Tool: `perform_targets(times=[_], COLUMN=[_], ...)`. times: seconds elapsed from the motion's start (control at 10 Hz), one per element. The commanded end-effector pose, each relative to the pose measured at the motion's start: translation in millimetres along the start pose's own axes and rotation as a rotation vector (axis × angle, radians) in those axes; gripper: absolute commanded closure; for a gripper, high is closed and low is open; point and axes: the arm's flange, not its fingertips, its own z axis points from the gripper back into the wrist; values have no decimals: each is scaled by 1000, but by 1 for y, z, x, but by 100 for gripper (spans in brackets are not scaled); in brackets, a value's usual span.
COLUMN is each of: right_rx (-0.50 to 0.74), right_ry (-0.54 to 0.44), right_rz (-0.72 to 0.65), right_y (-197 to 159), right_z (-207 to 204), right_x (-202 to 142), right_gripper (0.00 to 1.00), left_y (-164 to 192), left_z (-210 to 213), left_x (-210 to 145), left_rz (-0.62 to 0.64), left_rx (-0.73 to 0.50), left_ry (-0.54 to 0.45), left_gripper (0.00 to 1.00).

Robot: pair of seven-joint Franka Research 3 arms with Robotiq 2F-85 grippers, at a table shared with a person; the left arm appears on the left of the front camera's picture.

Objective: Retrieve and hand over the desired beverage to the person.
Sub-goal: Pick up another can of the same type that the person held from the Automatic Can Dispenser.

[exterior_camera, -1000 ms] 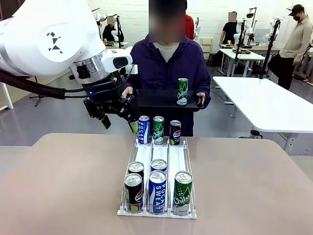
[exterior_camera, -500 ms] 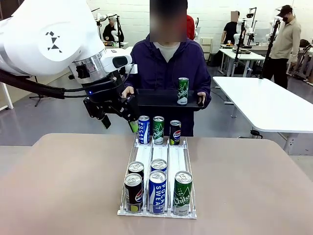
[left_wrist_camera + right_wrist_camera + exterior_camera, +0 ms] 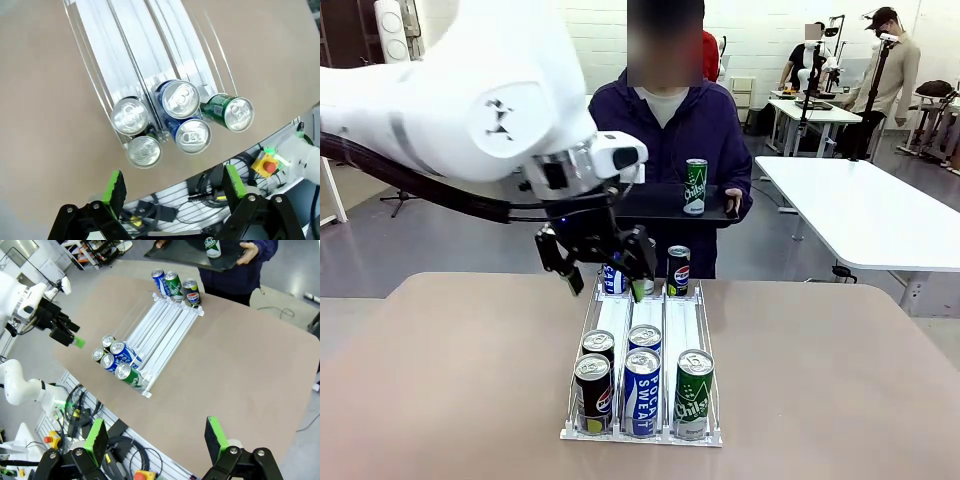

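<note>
The left gripper (image 3: 174, 184) hangs high near the near end of the rack (image 3: 618, 315) and points down. Its fingers (image 3: 116, 187) are spread wide, with nothing between them. The rack lies on the counter (image 3: 840, 380). Its three lanes run from the robot toward the person (image 3: 665, 130). At the near end, two black cans (image 3: 592, 388) stand in the left lane. Two blue cans (image 3: 642, 385) stand in the middle lane, and one green can (image 3: 694, 392) stands in the right lane. At the far end, a dark can (image 3: 678, 270) stands at the right lane. The person holds a black tray (image 3: 655, 205). On it a drink can (image 3: 695, 187), green, stands straight up with its top to the ceiling, toward the tray's right end. The right gripper (image 3: 156, 434) is high above the counter, its fingers (image 3: 215, 437) wide apart and holding nothing.
</note>
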Motion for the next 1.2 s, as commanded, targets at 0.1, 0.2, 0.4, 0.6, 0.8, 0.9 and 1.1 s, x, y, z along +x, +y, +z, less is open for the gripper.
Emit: perform_targets(times=[0.1, 0.2, 0.4, 0.6, 0.8, 0.9, 1.1], right_rx=[4, 4, 4, 4, 4, 4, 4], right_ry=[10, 10, 10, 10, 10, 10, 10], right_rz=[10, 10, 10, 10, 10, 10, 10], right_y=[-2, -2, -2, -2, -2, -2, -2], right_z=[-1, -1, -1, -1, -1, -1, -1], right_x=[1, 1, 1, 1, 1, 1, 1], right_gripper=[0, 0, 0, 0, 0, 0, 0], left_y=[-38, -47, -52, -56, -50, -48, -48], left_z=[-21, -34, -52, -65, -64, -72, -72], left_x=[12, 11, 12, 6, 5, 2, 2], left_rz=[258, 289, 330, 358, 355, 335, 335], left_rx=[133, 175, 227, 191, 162, 197, 197], left_ry=[20, 13, 32, 67, 57, 63, 63], left_gripper=[0, 0, 0, 0, 0, 0, 0])
